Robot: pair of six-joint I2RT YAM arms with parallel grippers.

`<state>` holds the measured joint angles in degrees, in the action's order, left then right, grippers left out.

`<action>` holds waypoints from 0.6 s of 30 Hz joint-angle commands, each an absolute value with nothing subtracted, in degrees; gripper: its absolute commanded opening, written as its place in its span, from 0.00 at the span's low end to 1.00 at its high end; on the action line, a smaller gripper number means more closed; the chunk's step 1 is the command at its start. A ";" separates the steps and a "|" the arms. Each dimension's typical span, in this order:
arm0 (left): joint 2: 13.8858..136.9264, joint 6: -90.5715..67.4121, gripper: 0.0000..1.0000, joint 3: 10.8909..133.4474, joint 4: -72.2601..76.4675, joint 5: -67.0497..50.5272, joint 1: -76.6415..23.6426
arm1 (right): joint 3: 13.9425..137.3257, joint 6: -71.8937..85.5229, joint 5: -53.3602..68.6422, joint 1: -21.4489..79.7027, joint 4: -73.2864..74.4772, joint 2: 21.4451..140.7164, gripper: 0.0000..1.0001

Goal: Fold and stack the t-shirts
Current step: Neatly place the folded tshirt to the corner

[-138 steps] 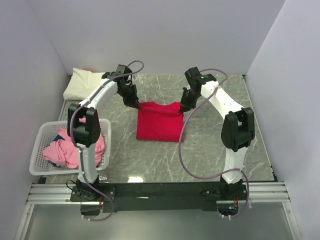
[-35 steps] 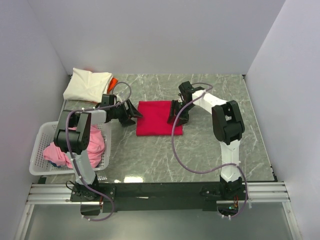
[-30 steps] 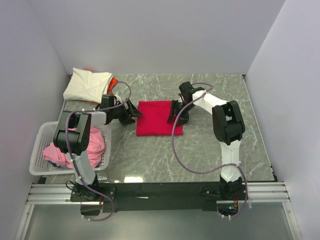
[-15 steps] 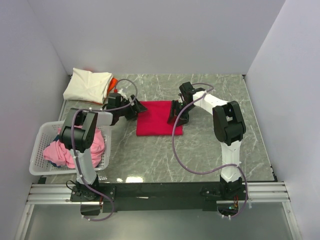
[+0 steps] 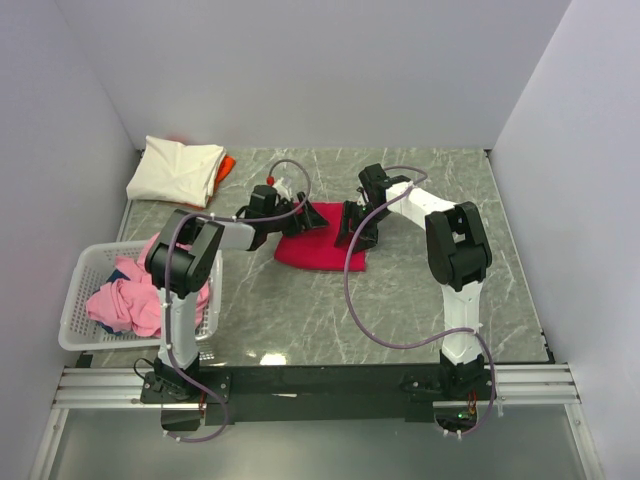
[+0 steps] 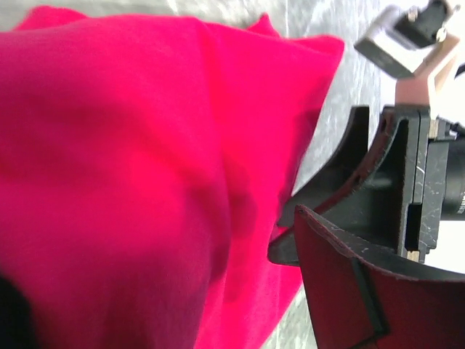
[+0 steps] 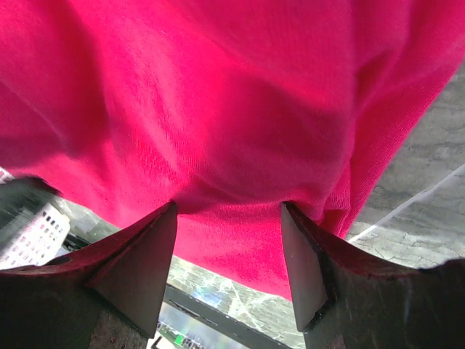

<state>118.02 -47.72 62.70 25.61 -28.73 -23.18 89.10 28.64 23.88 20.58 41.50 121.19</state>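
Note:
The crimson red t-shirt [image 5: 325, 252] lies folded in the middle of the table. My left gripper [image 5: 306, 219] sits low over its left part, open. In the left wrist view red cloth [image 6: 131, 160] fills the space beside one dark finger [image 6: 349, 291]; the other finger is mostly hidden. My right gripper [image 5: 352, 228] rests at the shirt's right edge, open, its two fingers wide apart against the red cloth [image 7: 218, 109]. A cream-white t-shirt [image 5: 176, 170] lies folded at the back left, with an orange one [image 5: 226, 163] peeking from beneath it.
A white lattice basket [image 5: 78, 318] stands at the left edge with crumpled pink t-shirts [image 5: 150, 290] in it. Grey walls close in the table at the left, back and right. Both arms' cables loop over the table's middle.
My left gripper has let go of the red shirt's top left corner, come down and slid to the right onto its left part, bunching that edge. The right arm has come down and its gripper has opened.

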 commanded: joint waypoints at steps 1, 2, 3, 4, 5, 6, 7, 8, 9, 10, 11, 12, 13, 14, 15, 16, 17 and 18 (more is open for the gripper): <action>122.52 -45.71 0.86 62.04 11.35 -30.24 -26.80 | 88.06 26.81 20.39 20.21 43.51 122.34 0.66; 122.78 -45.01 0.85 62.22 10.03 -30.06 -27.15 | 88.33 27.07 20.56 20.21 43.51 122.69 0.66; 122.87 -44.83 0.84 62.31 9.67 -29.97 -27.33 | 88.59 26.98 20.65 20.13 43.51 122.87 0.66; 123.22 -44.74 0.82 62.58 9.15 -29.88 -27.42 | 88.94 27.24 20.83 20.21 43.42 123.05 0.66; 123.57 -44.21 0.80 63.01 8.36 -29.62 -27.42 | 89.12 27.33 20.92 20.13 43.33 123.13 0.66; 124.01 -43.86 0.75 64.24 6.09 -29.10 -27.60 | 89.12 27.51 21.00 20.21 43.16 123.13 0.66; 124.97 -43.51 0.71 64.86 4.93 -29.00 -27.77 | 89.21 27.77 21.18 20.21 43.15 123.22 0.66; 125.50 -42.90 0.66 65.47 3.96 -28.83 -27.95 | 89.12 27.86 21.27 20.13 42.89 122.87 0.66; 125.77 -42.37 0.53 66.70 1.87 -27.96 -28.38 | 88.95 27.95 21.27 20.21 42.72 122.78 0.66; 126.47 -41.75 0.49 67.40 0.80 -27.34 -28.65 | 88.51 28.21 21.36 20.30 42.45 122.61 0.66; 126.74 -40.62 0.45 68.11 0.18 -26.64 -28.83 | 88.42 28.30 21.36 20.22 42.45 122.26 0.66; 127.09 -40.26 0.36 69.42 -2.70 -26.02 -29.00 | 88.33 28.21 21.27 20.21 42.36 121.99 0.66; 127.52 -39.91 0.32 70.04 -3.51 -25.06 -29.00 | 88.07 28.39 21.18 20.30 42.36 121.64 0.66; 127.62 -39.12 0.27 70.57 -4.30 -24.53 -29.00 | 87.98 28.39 21.09 20.22 42.36 121.38 0.66; 127.70 -38.68 0.23 71.79 -5.18 -24.00 -29.00 | 87.89 28.39 21.09 20.21 42.45 121.12 0.66; 127.71 -38.32 0.13 72.42 -7.19 -22.34 -29.00 | 87.80 28.39 21.09 20.30 42.54 120.85 0.66; 127.62 -37.19 0.07 73.12 -8.08 -21.45 -28.92 | 87.72 28.39 21.09 20.22 42.71 120.33 0.66; 127.44 -36.39 0.02 74.69 -9.39 -20.14 -28.74 | 87.63 28.21 20.92 20.21 42.80 120.06 0.67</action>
<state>122.85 -42.44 74.72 7.07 -27.86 -27.27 89.23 28.95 23.88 20.58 41.76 121.19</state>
